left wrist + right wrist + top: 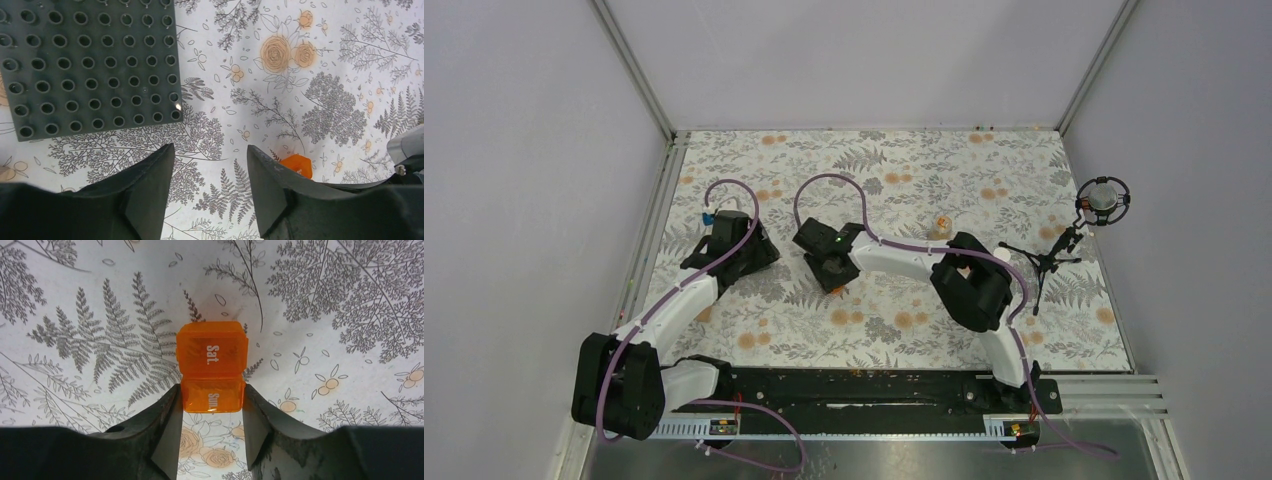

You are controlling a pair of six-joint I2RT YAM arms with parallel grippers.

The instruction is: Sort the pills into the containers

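The right gripper (211,390) is closed on the near compartment of the orange pill box (212,357), a finger pressed to each side; the box sits on the flowered cloth (350,315). The left gripper (210,150) stands open and empty over the cloth, near the dark studded plate (90,65)

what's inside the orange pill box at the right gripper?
Both lids of the orange pill box, marked Sat. and Sun, look closed. Translucent plastic, but no pills show through; contents can't be confirmed. Its Sun cell sits between the right gripper fingers.
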